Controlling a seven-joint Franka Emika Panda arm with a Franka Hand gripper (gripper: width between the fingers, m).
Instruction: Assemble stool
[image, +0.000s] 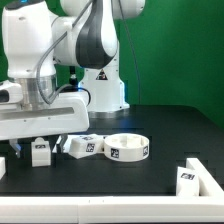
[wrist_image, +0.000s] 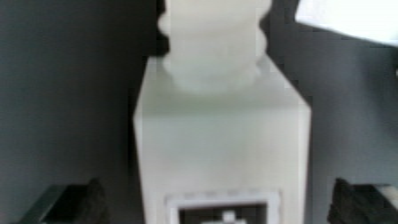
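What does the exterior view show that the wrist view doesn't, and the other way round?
Exterior only: the round seat, a loose leg beside it, the arm. Wrist only: the ridged end of the leg at the tool, and dark fingers standing clear of its sides. Both: that leg with its tag.

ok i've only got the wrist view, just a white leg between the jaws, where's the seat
observer: the round seat is off to the exterior view's right of your leg, well apart from it.
operator: any other legs out there
observer: yes, a second leg sits between your leg and the round seat.
operator: anything further out that way
observer: a white piece with a dark tag sits low at the exterior view's far right; can't tell if it's a leg.
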